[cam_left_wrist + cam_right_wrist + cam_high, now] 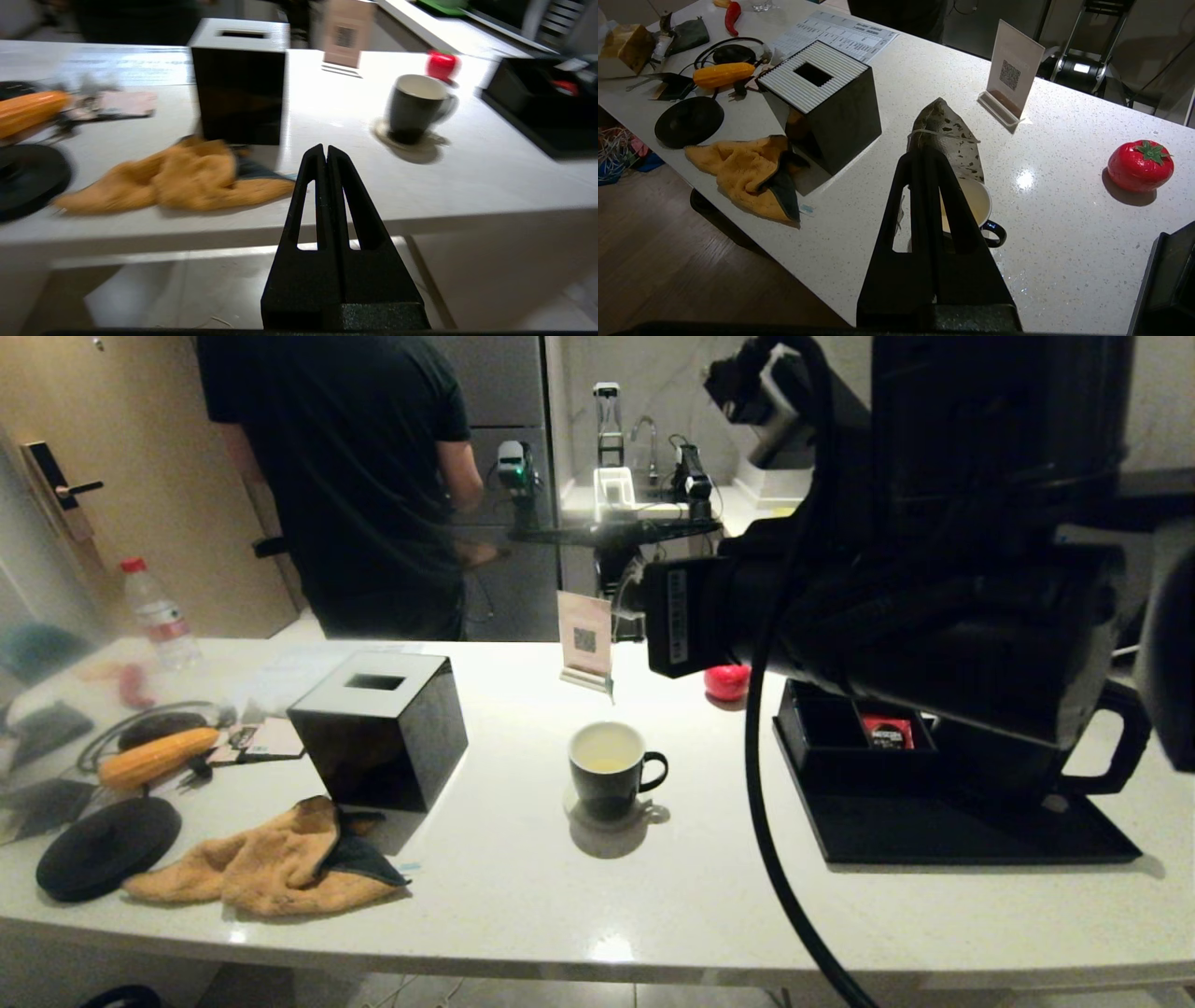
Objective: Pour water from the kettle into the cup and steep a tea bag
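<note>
Tea bag [945,140] pinched in right gripper [924,156], hanging over the cup [976,205] on white speckled counter [1064,242].

Head view: cup [609,770] w/ pale water [607,751] mid-counter; right arm close to the lens blocks most of the right side, incl. part of black tray [934,831] and the kettle [1102,747] on it. Black tissue box [381,728], orange cloth [271,863], corn cob [154,756], QR sign [585,639]; person in black [355,476] behind, door at left.
L wrist view: left gripper [325,154] clenched on nothing, off the counter's near edge; cup [413,109] well apart.
R wrist view: red tomato-shaped item [1140,164] near cup; wood floor below.
</note>
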